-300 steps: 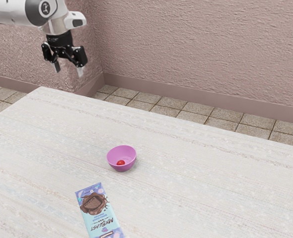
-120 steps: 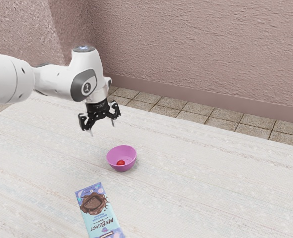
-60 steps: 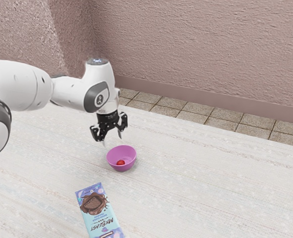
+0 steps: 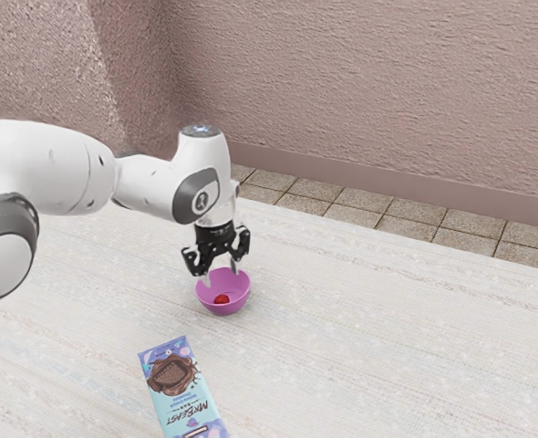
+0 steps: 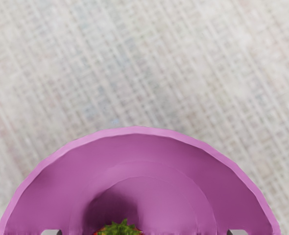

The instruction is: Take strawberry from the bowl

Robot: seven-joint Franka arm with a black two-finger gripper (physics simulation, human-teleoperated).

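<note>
Lining up the grasp, we hold our gripper (image 4: 221, 275), 2 fingers apart, at the bowl (image 4: 226, 311); in the exterior view the strawberry (image 4: 222, 299) sits inside, towards 6 o'clock. Next we should centre over it, descend, then close.

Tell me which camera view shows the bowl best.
The exterior view: the bowl is almost whole there, with the strawberry inside and the open gripper hiding a bit of its rim. The wrist view looks into the bowl up close, showing rim and inside, but its lower edge cuts the bowl off.
</note>
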